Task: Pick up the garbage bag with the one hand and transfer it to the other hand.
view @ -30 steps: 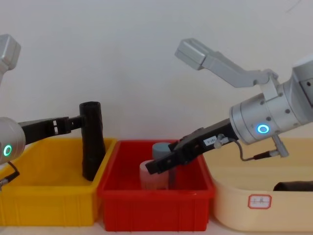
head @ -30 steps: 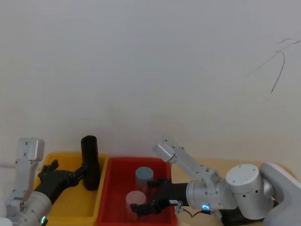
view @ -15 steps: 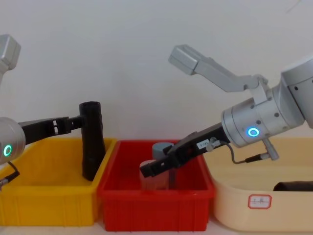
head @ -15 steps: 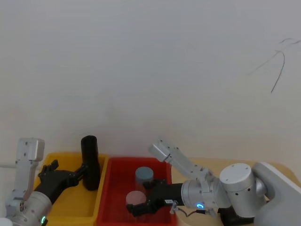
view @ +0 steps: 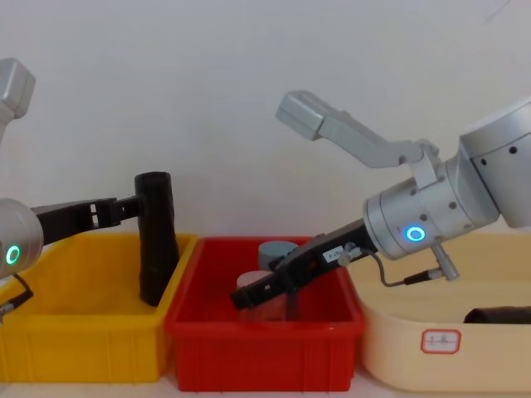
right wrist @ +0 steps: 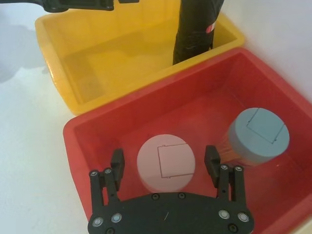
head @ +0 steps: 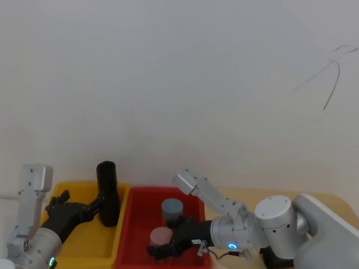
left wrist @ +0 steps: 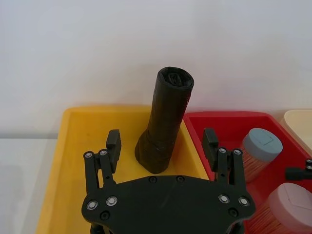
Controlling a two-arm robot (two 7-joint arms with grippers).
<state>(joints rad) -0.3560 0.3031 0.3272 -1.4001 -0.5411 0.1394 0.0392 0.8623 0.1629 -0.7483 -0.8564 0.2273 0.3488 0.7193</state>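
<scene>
Other hand [view: 242, 297] moved left; wrinkled garbage bag [view: 155, 238] upright.

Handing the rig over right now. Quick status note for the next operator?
Left gripper: open, over the yellow bin, fingers on either side of the garbage bag but not closed on it.
Right gripper: open, low in the red bin, above the pink-lidded jar; a blue-lidded jar stands beside it.
The garbage bag stands upright at the yellow bin's far right corner, leaning against the wall next to the red bin.
Done: left arm's approach.
Left: grasp, lift, hand to the right gripper.
</scene>
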